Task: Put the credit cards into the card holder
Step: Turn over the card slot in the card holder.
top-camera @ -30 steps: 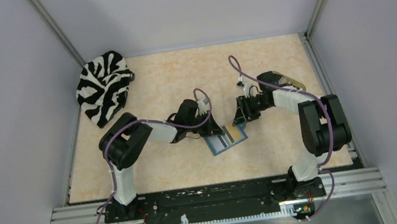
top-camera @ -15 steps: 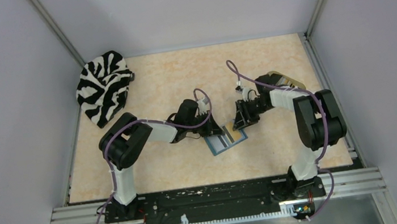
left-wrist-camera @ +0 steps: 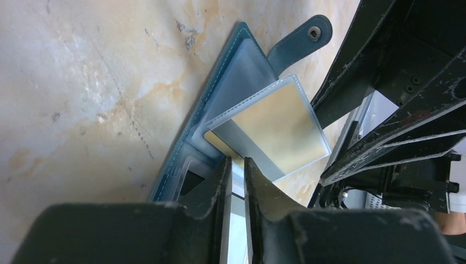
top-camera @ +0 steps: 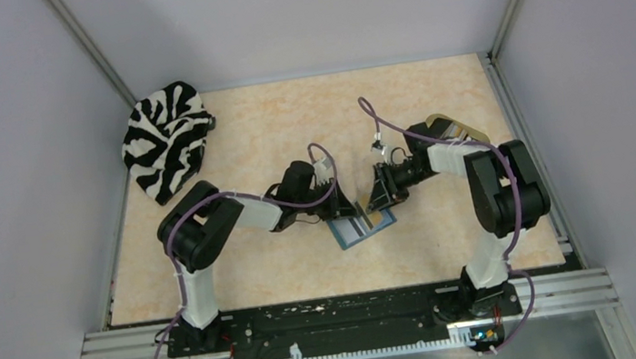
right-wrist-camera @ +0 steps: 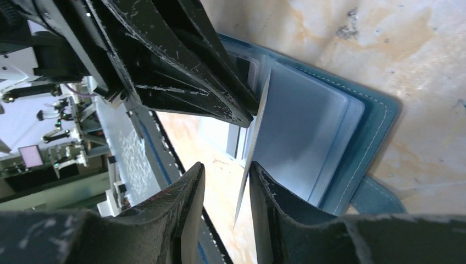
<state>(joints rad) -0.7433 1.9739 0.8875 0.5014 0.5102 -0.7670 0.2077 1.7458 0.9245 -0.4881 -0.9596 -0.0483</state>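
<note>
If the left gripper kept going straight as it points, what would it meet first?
The gold credit card in the open card holder's clear sleeve; its corner lies right at the left gripper's fingertips, though contact is unclear.

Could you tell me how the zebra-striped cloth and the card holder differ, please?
The zebra-striped cloth is bunched in the far left corner; the card holder lies open mid-table. The cloth is black and white, the card holder teal. The cloth looks larger than the card holder. Both rest on the table.

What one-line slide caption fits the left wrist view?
Left end effector poised at the open teal card holder, a gold card inside its clear sleeve.
</note>
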